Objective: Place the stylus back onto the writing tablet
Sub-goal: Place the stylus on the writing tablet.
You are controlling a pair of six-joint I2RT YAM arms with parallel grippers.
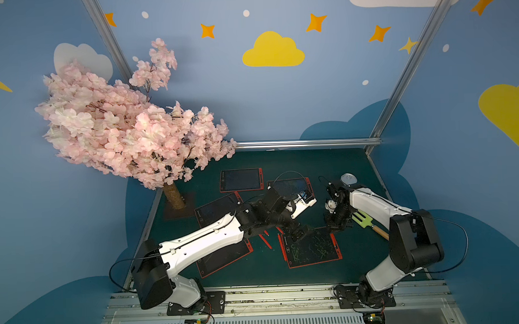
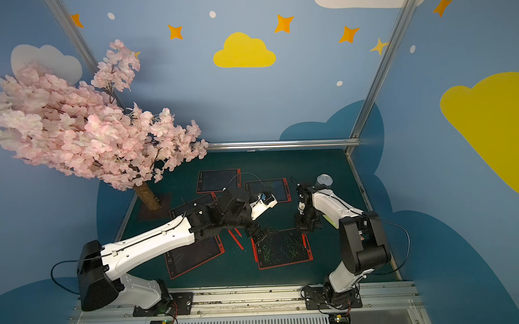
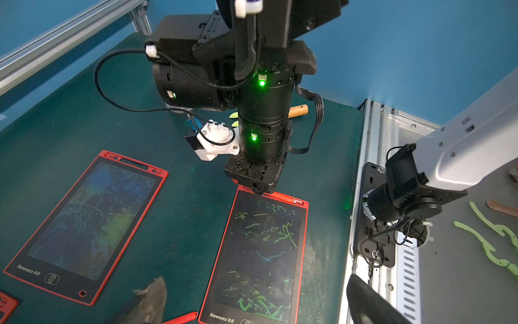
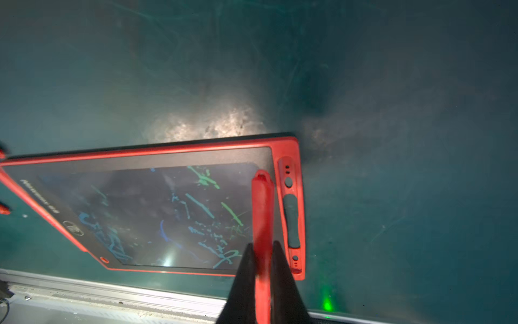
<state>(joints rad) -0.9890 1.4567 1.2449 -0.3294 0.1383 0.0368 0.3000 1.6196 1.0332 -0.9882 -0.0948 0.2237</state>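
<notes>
Item 1: right gripper (image 4: 262, 248), jaws pinching the red stylus (image 4: 262, 207). I see the stylus held over the scribbled writing tablet (image 4: 140, 161), parallel to its pen slot and just beside it.
Item 2: that tablet, flat on the counter (image 4: 392, 112), near the edge by the arm bases.
Item 3: left gripper (image 3: 256, 280), jaws spread wide, near the tablet's logo end.

A robot test booth dressed like a children's playroom: blue walls (image 1: 280, 108) painted with yellow clouds (image 1: 272, 51) and orange stars (image 1: 316, 22), held in bare aluminium frame posts (image 1: 409, 62). A fake pink blossom tree (image 1: 117, 129) stands at the far left corner of the green surface (image 1: 311, 161). Two robot arms (image 1: 201, 240) are bolted to a metal rail (image 1: 272, 295) along its near edge.
</notes>
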